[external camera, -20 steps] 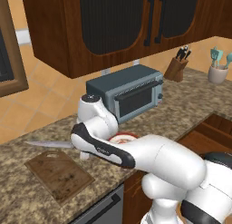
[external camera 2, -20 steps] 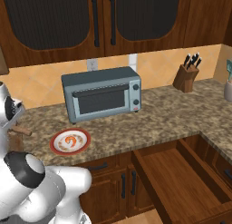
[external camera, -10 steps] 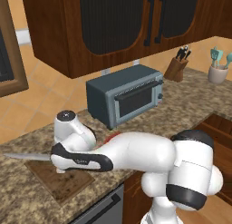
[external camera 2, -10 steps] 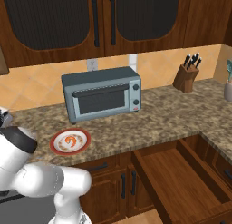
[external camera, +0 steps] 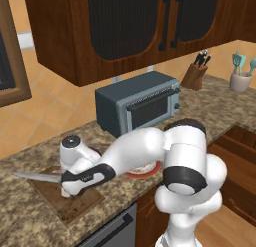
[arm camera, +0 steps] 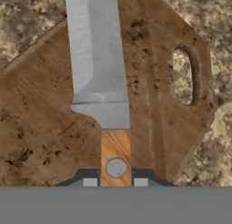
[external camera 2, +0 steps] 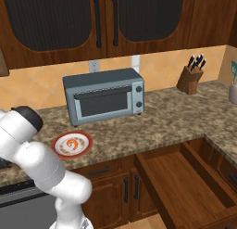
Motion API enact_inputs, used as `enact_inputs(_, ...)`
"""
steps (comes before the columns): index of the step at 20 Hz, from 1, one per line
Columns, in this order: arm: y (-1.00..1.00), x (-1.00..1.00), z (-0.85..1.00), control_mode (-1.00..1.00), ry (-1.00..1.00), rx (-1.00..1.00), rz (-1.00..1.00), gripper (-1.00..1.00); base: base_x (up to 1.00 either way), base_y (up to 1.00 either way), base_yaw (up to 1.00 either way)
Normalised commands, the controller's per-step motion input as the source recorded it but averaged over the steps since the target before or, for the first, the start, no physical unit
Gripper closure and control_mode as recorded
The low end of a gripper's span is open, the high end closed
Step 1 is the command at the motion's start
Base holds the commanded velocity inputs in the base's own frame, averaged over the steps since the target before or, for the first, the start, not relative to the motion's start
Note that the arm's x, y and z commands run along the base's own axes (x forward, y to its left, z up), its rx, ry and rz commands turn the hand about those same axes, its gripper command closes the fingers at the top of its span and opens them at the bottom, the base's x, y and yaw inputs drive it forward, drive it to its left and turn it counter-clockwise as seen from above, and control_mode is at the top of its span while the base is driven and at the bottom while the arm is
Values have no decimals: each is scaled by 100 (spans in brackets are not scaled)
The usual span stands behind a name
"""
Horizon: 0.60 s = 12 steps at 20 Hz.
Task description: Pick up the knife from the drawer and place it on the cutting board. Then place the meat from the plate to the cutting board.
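My gripper [external camera: 66,182] is shut on the brown wooden handle of the knife [external camera: 36,177], whose grey blade points left, past the left edge of the cutting board [external camera: 72,205]. In the hand view the knife [arm camera: 99,64] lies lengthwise close over the dark cutting board [arm camera: 41,128], with the gripper [arm camera: 115,182] clamping its handle. Whether the blade touches the board I cannot tell. The orange meat [external camera 2: 72,143] sits curled on the red-rimmed plate [external camera 2: 58,150], right of the arm. The drawer [external camera 2: 185,188] stands pulled open at the lower right, its wood floor bare.
A grey toaster oven [external camera 2: 104,96] stands at the back of the granite counter behind the plate. A knife block [external camera 2: 192,77] and a utensil cup [external camera: 240,77] are far right. The open drawer juts out past the counter front.
The arm has swung left and down with the knife, bringing it from above the counter to low over the cutting board. The plate and meat have not moved.
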Motion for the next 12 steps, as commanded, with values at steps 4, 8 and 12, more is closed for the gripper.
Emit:
enact_inputs(4,8,9,-39,-100,2,-2,-14,-100,0,0,0)
enact_inputs(8,-1,-9,6,-100,0,0,-11,-100,0,0,0)
enact_inputs(12,-23,-34,84,-100,-5,4,-10,-100,0,0,0)
